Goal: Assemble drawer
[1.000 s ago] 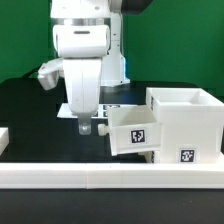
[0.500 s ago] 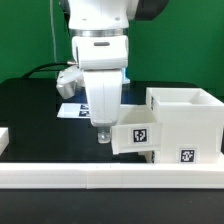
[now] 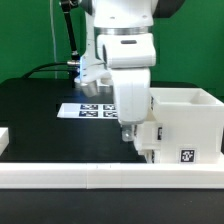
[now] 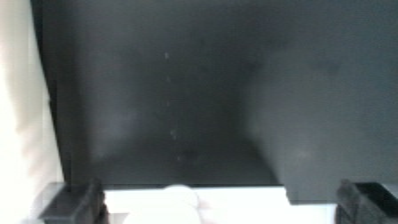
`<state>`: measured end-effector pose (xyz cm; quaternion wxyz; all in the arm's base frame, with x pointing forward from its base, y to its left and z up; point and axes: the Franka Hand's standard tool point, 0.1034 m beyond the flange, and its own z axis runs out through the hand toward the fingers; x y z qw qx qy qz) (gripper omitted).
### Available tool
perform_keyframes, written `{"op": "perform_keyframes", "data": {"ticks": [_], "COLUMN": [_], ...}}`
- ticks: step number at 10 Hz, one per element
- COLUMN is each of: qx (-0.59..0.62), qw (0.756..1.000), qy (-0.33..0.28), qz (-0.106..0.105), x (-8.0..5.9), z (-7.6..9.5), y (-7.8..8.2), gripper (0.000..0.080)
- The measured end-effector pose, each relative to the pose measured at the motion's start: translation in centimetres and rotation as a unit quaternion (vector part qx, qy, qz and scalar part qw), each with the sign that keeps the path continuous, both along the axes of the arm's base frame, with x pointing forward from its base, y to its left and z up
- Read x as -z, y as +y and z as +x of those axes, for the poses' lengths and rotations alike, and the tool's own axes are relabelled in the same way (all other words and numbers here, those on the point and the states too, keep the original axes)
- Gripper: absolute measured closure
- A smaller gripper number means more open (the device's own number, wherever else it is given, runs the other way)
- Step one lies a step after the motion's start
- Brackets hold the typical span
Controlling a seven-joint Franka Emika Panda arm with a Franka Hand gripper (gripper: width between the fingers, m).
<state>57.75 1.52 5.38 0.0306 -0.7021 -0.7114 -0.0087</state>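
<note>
Arm vertical, wrist down; claw [image 3: 134, 135] low, fingers [image 4: 71, 203] spread apart

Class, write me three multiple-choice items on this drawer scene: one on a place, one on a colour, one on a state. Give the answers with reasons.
1. Where does the gripper stand in the exterior view?
A. Over the marker board
B. At the casing's left side, in front of the small tray
C. Beyond the front rail

2. What colour is the table?
A. Black
B. White
C. Green

3. How does the casing stand?
A. Tipped on its side
B. Upside down
C. Upright, open at the top

Answers:
1 B: the arm hides part of the tray beside the casing, while the marker board lies farther back.
2 A: the surface is dark all round the white parts.
3 C: its rim and hollow inside show from above.
</note>
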Motion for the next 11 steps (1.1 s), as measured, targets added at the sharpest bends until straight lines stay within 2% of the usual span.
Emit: {"op": "perform_keyframes", "data": {"ticks": [2, 3, 6, 7, 9, 11], "qx": [0.011, 0.011, 0.013, 0.003, -0.015, -0.019], "qw": [1.000, 1.000, 1.000, 1.000, 1.000, 0.999], "qy": [0.005, 0.000, 0.000, 0.000, 0.009, 0.002], "qz": [-0.001, -0.009, -0.010, -0.012, -0.019, -0.026], "x": [0.2, -0.1, -0.3, -0.5, -0.6, -1.4], "z": [-0.4, -0.2, -0.2, -0.1, -0.1, 0.2], "y": [2.0, 2.2, 2.4, 1.3, -2.1, -4.2], "gripper": [0.0151, 0.0151, 0.0151, 0.0151, 0.0151, 0.0151]}}
